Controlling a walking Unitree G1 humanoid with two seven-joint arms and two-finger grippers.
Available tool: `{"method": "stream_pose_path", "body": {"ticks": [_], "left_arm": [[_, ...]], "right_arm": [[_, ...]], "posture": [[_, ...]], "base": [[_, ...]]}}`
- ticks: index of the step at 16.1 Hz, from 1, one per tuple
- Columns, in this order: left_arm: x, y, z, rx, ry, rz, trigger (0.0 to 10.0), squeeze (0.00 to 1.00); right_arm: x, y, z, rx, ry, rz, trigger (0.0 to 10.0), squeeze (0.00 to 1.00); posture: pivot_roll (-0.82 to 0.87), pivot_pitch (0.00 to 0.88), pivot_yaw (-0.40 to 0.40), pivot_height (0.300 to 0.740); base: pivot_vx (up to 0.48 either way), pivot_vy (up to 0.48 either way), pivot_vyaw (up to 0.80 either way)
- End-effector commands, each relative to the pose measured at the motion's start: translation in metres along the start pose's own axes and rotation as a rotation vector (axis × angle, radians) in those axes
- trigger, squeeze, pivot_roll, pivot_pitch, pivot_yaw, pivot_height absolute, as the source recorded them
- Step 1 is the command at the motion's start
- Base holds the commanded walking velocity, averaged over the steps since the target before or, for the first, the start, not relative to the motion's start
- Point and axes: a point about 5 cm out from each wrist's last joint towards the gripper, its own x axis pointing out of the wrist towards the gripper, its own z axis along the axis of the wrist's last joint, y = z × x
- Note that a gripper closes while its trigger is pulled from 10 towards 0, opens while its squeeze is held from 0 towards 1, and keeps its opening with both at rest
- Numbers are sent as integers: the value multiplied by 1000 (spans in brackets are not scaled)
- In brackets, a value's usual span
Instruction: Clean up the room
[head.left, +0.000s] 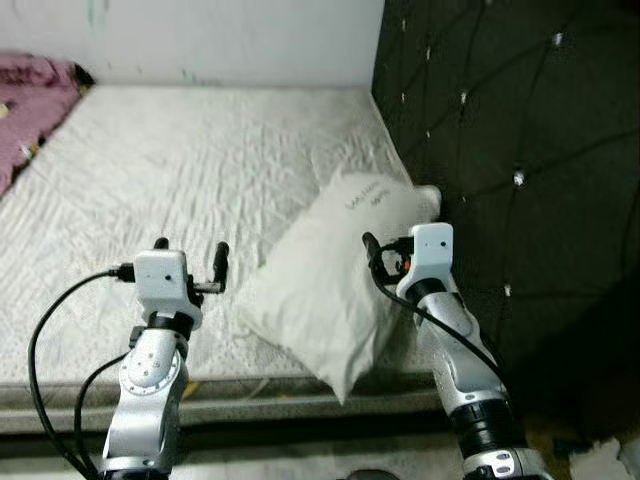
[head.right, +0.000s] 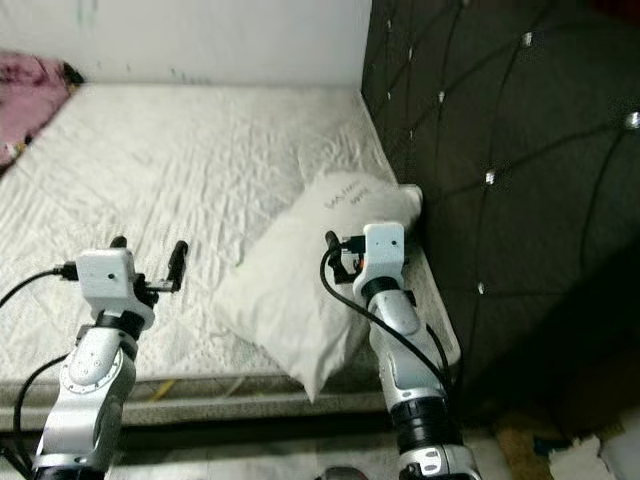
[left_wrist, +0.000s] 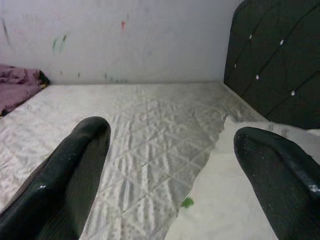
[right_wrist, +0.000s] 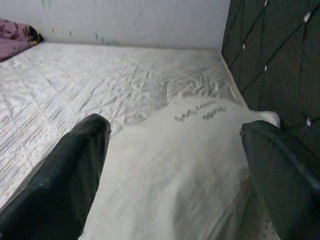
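While the white pillow (head.left: 335, 290) lies crooked on the bed (head.left: 180, 170) beside the dark headboard (head.left: 510, 150), both claws hang wide open over it. The right gripper (right_wrist: 172, 150) is right above it, the left gripper (head.left: 192, 262) just beside. Next, I think, they must go down and grab the pillow.

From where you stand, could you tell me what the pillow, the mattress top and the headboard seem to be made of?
The pillow looks like soft white woven fabric, matte, creased, with small printed lettering. The mattress top seems a quilted pale textile with a faint sheen; stitched diamonds show. The headboard appears tufted dark upholstery, perhaps leatherette, with shiny studs at the seam crossings.
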Motion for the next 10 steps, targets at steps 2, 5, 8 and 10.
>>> {"method": "stream_pose_path", "body": {"ticks": [2,5,8,10], "left_arm": [[-1,1,3,-2,-8,-3,10000,0],[-1,4,1,3,12,30,10000,0],[-2,5,1,-8,14,36,10000,0],[-2,6,2,-12,11,37,10000,0]], "right_arm": [[1,0,6,-11,-23,-3,10000,0],[0,-3,5,-19,-24,-16,10000,0],[-2,-5,3,-18,-12,-29,10000,0],[-1,-5,2,-15,0,-34,10000,0]], "posture": [[-51,0,-22,740],[-51,0,-20,740],[-49,0,-18,740],[-49,0,-17,740]], "base": [[287,0,0],[0,0,0],[0,0,0],[0,0,-703]]}}
